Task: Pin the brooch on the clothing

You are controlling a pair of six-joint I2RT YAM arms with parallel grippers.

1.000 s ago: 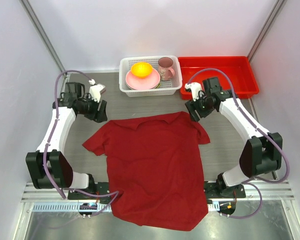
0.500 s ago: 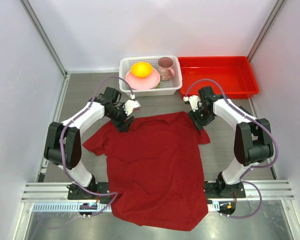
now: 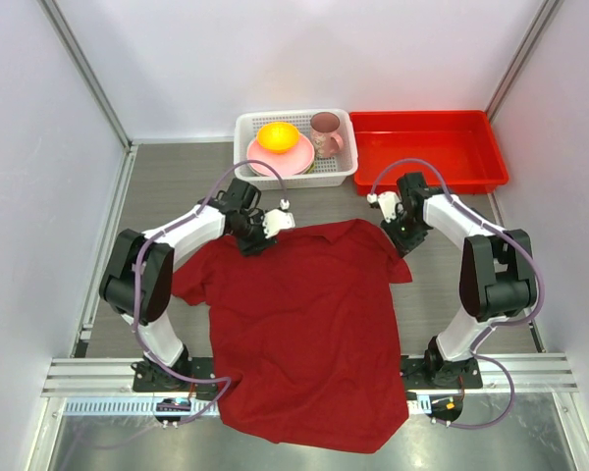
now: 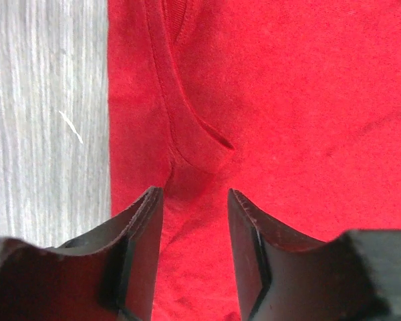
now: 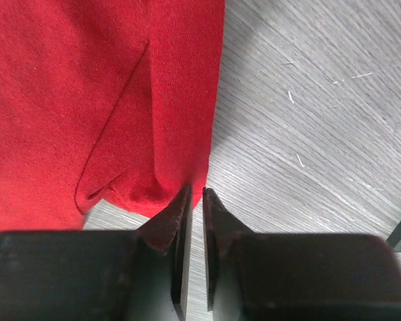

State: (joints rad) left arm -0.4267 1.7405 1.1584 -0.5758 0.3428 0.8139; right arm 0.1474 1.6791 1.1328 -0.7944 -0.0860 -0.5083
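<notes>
- The brooch shows in none of the views, neither on the table nor in either pincer. The danger is that the arms work the cloth with no pin at hand, so the pinning itself cannot begin.
- The dark red T-shirt (image 3: pixel 304 324) lies spread on the grey table (image 3: pixel 177 186), neck toward the far side and hem draped over the near edge. An uneven pull at the shoulders could drag it askew, and the overhanging hem could help it slide off.
- The left gripper (image 4: pixel 190 197) stands over the shirt's left shoulder beside the neck, jaws apart, with a puckered fold of cloth between them. A shallow close could slip off the fold. A deep one could bunch the very place a brooch might sit.
- The right gripper (image 5: pixel 194 195) is at the shirt's right shoulder edge, jaws nearly together with only a thin slit between them. The cloth's edge lies at one fingertip, and I cannot tell whether it is caught. If it is not, that arm lifts nothing and the left alone skews the shirt.
- The white basket (image 3: pixel 243 175) and the red tray (image 3: pixel 442 147) stand just beyond both wrists, so a lift toward the far side could knock them.
</notes>
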